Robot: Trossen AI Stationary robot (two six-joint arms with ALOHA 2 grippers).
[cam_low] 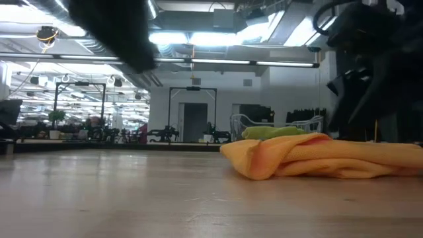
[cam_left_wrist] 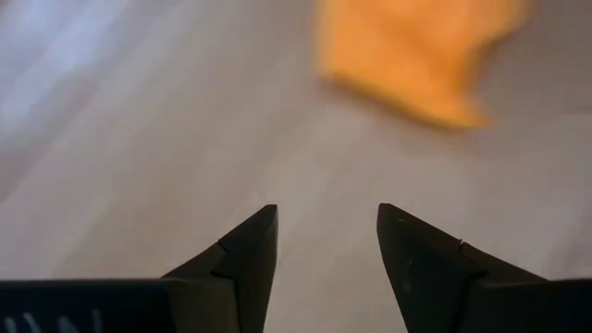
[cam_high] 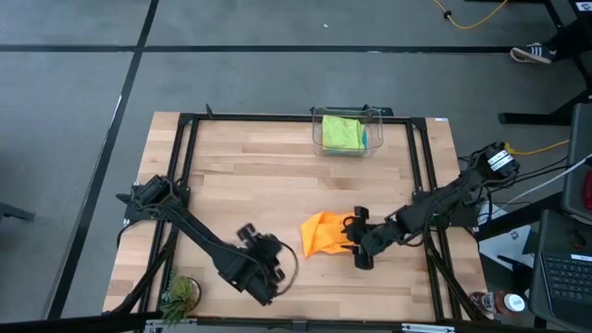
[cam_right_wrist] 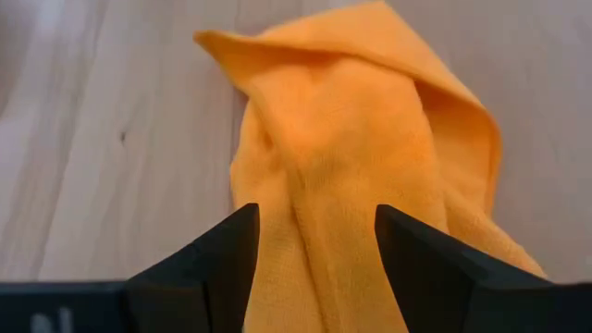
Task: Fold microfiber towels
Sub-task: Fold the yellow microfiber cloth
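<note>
Nearest your low camera is the bare wooden table (cam_low: 132, 198), pale planks running off toward a long room of ceiling lights and a far doorway. On it, at about three o'clock from the table's centre in the high view, you have a crumpled orange towel (cam_high: 325, 233), bunched into loose folds. Your right gripper (cam_right_wrist: 314, 254) sits at the towel's three o'clock edge, fingers spread above the cloth, not pinching it. Your left gripper (cam_left_wrist: 324, 245) hangs released above bare wood at the towel's eight o'clock, well apart from it. At twelve o'clock on the table stands a clear plastic bin (cam_high: 319, 125) holding a lime green towel (cam_high: 341, 132), with a sliver of teal-blue beside it. A small plant (cam_high: 178, 294) sits at the seven o'clock corner.
</note>
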